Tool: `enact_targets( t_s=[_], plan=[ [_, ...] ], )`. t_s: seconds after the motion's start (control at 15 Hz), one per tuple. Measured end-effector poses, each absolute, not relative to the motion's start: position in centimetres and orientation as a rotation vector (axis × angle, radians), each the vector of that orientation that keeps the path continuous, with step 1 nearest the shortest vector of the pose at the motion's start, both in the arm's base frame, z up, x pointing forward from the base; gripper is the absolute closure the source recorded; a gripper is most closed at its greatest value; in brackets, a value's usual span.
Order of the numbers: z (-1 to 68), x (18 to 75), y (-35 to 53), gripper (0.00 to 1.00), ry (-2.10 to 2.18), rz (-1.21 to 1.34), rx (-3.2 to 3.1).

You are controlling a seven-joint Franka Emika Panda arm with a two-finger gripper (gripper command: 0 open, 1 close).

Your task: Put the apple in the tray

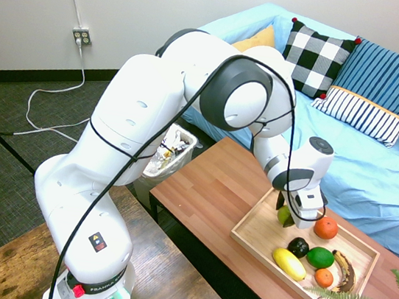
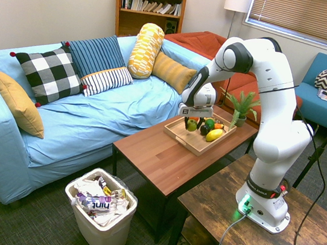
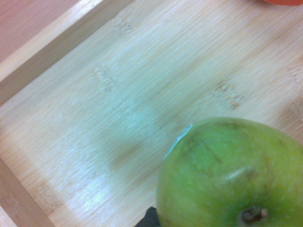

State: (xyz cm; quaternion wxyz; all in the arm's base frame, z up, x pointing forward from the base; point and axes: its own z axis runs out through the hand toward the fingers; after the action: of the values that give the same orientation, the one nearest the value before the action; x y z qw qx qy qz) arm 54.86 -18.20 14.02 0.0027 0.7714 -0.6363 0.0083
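Claw (image 1: 287, 210) gripping apple (image 1: 284, 216), low over tray (image 1: 249, 222), inside rim. Carry looks done; contact with tray floor can't tell. Left, judging from this: lower if needed, let go, back off clear of other fruit.

"FRANKA" on robot arm base (image 1: 100, 285), "hint" on purple-white packaging (image 2: 96, 202)

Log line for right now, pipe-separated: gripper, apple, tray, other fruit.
gripper: shut on apple | apple: green, gripped, over tray | tray: on table | other fruit: in tray, including yellow fruit
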Motion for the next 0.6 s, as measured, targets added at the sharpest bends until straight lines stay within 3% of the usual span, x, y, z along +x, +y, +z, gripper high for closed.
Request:
enact_targets(
  t_s=[0.6],
  plan=[
    [13.6,54.6,-19.3,0.00,-1.979,0.013,2.445]
  ],
)
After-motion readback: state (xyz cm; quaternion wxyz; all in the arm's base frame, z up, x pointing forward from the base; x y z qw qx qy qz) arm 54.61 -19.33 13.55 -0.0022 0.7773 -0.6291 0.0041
